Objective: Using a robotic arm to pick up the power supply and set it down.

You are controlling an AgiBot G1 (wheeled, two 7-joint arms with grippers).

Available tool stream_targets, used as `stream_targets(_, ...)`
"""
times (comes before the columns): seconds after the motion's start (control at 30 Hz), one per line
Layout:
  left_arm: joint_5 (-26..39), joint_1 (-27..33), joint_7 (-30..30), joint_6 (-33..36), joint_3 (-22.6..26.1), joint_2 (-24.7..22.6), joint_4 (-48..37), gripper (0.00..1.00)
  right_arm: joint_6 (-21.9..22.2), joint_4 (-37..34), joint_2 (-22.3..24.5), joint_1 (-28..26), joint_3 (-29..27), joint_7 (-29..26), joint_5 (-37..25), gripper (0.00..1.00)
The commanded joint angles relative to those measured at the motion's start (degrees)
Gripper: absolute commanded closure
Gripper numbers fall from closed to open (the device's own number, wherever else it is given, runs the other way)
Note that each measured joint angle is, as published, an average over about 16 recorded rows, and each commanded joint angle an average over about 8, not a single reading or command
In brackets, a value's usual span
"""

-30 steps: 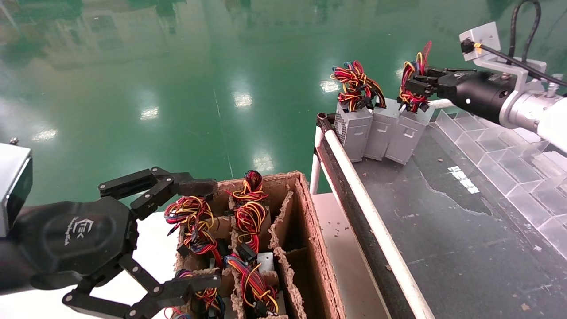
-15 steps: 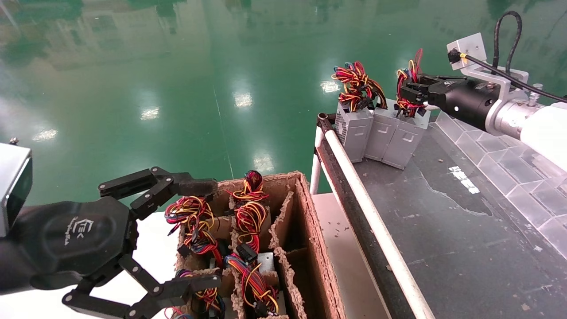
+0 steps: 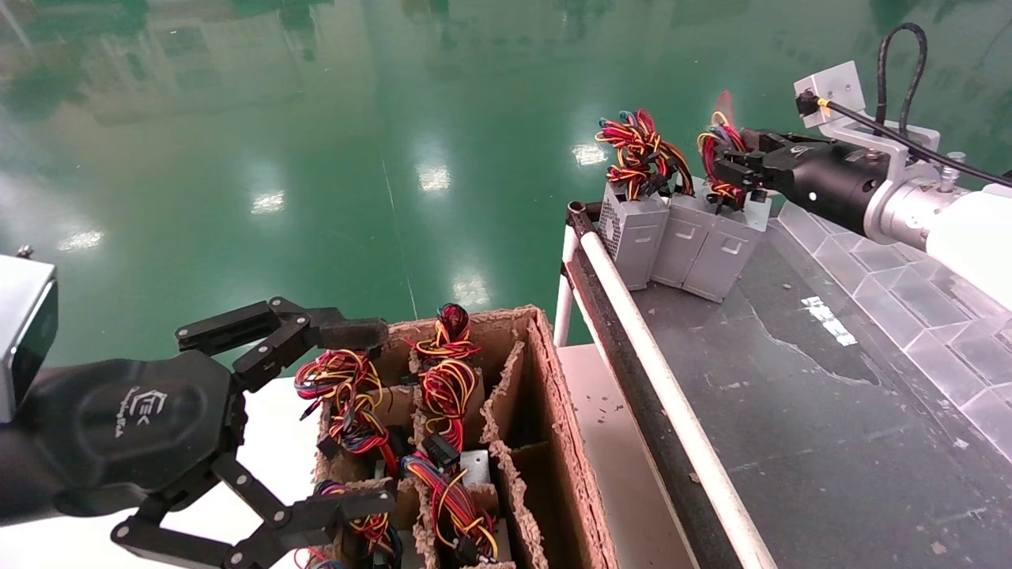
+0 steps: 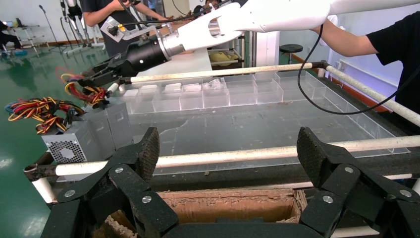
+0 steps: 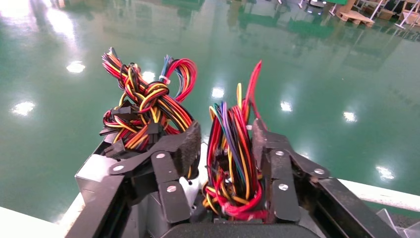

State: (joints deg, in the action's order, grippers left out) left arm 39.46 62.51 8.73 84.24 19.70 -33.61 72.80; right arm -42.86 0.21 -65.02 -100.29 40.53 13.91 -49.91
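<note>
Grey boxy power supply [image 3: 723, 245], wires being released by right gripper [image 3: 721, 174]; left gripper [image 3: 316, 427] gapes.

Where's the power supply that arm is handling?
In the head view, the power supply stands far right on the dark table, beside two others, its wires inside the right end effector.

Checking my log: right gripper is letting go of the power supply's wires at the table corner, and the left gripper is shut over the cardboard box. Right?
Not quite. The left gripper is open, as the left wrist view shows. The rest stands: the right gripper is letting go of the power supply's wires at the table corner; the left hangs over the cardboard box.
</note>
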Motion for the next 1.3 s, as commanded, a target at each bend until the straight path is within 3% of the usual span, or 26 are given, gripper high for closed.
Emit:
stream_targets(0.03, 0.0, 0.0, 0.0, 0.0, 0.0, 0.0, 0.0, 0.0, -0.07, -0.04, 0.13, -0.06, -0.02, 0.05, 0.03, 0.0)
stream_targets(1.07, -0.02, 0.0, -0.02, -0.02, 0.02, 0.01, -0.01, 0.0, -4.48, 2.94, 3.32, -5.96, -3.29, 4.12, 4.56, 0.0)
stream_targets(1.3, -0.03, 0.0, -0.02, -0.02, 0.03, 0.02, -0.02, 0.0, -7.03, 7.42, 5.21, -4.09, -4.37, 3.0, 4.55, 0.0)
